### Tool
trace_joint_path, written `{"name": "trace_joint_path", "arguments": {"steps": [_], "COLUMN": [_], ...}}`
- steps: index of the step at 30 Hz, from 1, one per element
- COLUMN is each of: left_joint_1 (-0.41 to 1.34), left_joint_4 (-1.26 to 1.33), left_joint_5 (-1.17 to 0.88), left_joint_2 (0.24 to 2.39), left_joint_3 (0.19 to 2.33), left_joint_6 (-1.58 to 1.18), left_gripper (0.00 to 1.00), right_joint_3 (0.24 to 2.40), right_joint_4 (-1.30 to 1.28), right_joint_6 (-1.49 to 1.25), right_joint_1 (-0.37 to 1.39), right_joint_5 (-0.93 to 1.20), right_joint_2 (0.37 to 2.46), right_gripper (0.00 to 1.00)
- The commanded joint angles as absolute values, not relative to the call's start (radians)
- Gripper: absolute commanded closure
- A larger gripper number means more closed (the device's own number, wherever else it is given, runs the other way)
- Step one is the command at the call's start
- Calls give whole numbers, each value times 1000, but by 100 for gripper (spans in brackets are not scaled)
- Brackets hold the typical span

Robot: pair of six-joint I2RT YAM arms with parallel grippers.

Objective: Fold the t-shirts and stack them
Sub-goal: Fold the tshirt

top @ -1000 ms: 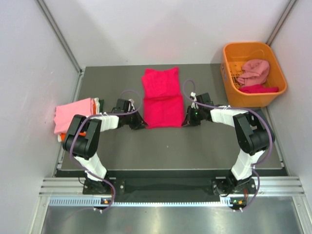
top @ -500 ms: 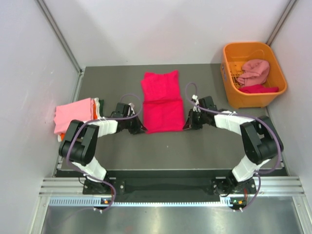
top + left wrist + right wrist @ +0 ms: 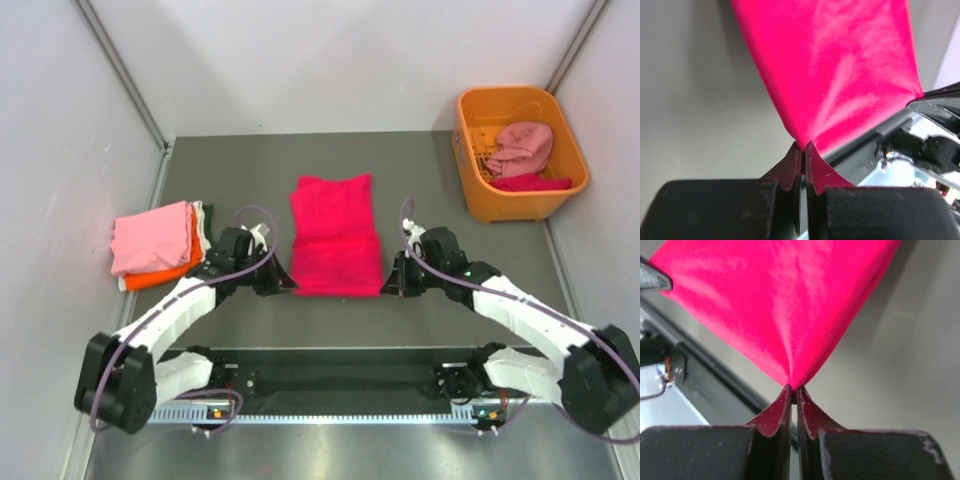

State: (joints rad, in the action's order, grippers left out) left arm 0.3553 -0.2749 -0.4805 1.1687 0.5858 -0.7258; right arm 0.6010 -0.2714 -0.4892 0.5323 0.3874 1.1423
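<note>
A bright crimson-pink t-shirt lies part-folded in the middle of the dark mat. My left gripper is shut on its near left corner, and the cloth stretches away from the closed tips. My right gripper is shut on the near right corner, with the cloth taut from its tips. A stack of folded shirts, light pink over orange with white and dark green edges, sits at the left. A dusty pink shirt and another crimson one lie in the basket.
An orange plastic basket stands at the back right corner. White walls enclose the mat on three sides. A metal rail runs along the near edge by the arm bases.
Both grippers have pulled the crimson shirt's near edge toward the front of the mat, and the arms have stretched out higher and nearer. The shirt has slid nearer with them.
</note>
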Motion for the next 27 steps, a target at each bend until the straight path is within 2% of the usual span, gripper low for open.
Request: {"name": "trace_joint_path", "arguments": {"steps": [1,5,12,17,27], "left_joint_1": [360,359,359,351,272], "left_joint_4": [-424,-503,-537,-480,-397], "left_joint_5": [-509,-549,-572,-551,-561], "left_joint_2": [1051,973,959,1046,1301], "left_joint_3": [604,686,824,894,1077], "left_joint_6": [-718,-738,-765,-793,-776], "left_gripper": [100,100,100,100,100], "right_joint_3": [594,661,801,952,1173], "right_joint_4": [-365,-486,-580,-589,-531], "right_joint_6": [-523,-526,-494,-457,-393], "right_joint_1": [560,560,560,543,421], "right_joint_5": [335,293,223,161,216], "right_joint_2": [1010,879,841,981,1294], "right_gripper": [100,100,100,100,100]}}
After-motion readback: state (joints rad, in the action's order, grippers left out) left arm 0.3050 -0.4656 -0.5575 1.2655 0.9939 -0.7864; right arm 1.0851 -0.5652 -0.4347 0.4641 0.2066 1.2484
